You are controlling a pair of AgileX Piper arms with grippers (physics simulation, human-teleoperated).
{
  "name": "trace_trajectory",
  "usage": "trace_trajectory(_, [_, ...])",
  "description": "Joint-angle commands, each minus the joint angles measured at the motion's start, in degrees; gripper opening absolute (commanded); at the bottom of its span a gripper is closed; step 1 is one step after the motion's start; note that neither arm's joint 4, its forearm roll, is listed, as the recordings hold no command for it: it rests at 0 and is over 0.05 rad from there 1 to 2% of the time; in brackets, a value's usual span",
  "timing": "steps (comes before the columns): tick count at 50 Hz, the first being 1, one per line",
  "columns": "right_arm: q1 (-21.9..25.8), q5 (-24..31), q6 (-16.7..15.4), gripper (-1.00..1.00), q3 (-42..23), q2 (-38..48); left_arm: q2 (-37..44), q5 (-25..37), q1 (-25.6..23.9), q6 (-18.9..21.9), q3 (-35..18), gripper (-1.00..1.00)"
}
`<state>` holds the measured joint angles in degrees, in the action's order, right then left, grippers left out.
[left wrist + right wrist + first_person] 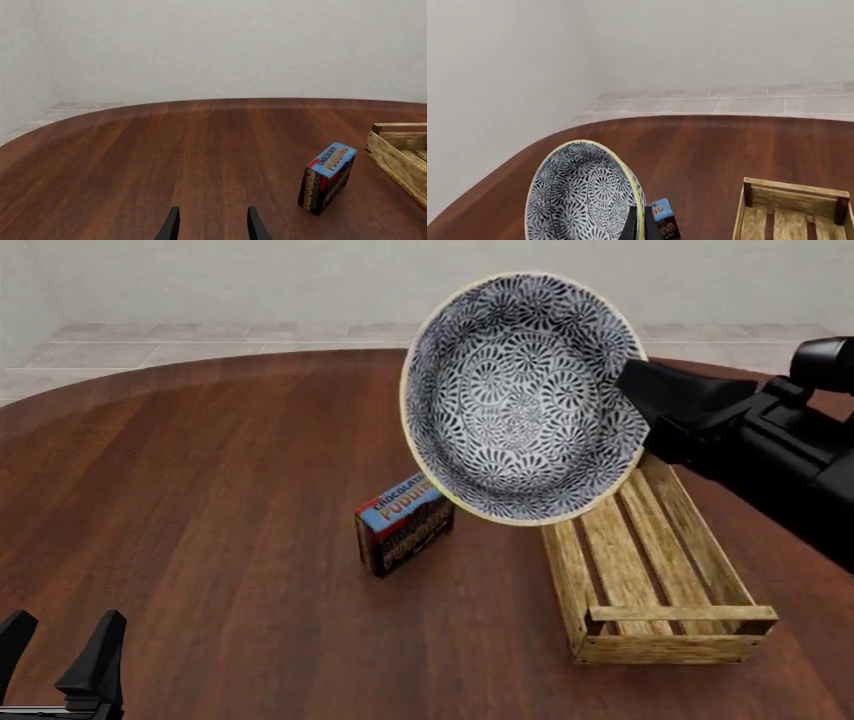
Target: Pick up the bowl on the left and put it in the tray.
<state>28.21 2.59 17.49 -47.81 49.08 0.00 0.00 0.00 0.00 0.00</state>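
Observation:
The blue-and-white patterned bowl [521, 400] hangs high above the table, tipped on edge with its inside facing the front camera. My right gripper [633, 390] is shut on its cream rim at the right side. In the right wrist view the bowl [580, 195] stands on edge with the right gripper [638, 227] pinching its rim. The slatted wooden tray [674, 648] lies on the table below and to the right of the bowl, holding nothing. My left gripper [56, 645] stands open at the near left, far from both, its fingers [171, 226] with nothing between them.
A blue-and-dark pudding box [404, 525] stands on edge just left of the tray; it also shows as the box [327, 177] beside the tray's corner [400, 155]. The round wooden table [200, 490] ends at a pale tiled floor and wall behind.

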Motion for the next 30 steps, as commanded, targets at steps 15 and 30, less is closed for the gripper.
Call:
trace_trajectory(15, [-4.5, 1.0, 1.2, -1.0, 1.4, -2.8, 0.0, 0.0, 0.0, 0.0, 0.0, 1.0])
trace_trajectory(30, [-6.8, 1.0, 7.8, -1.0, 4.7, -3.5, 0.0, 0.0, 0.0, 0.0, 0.0, 1.0])
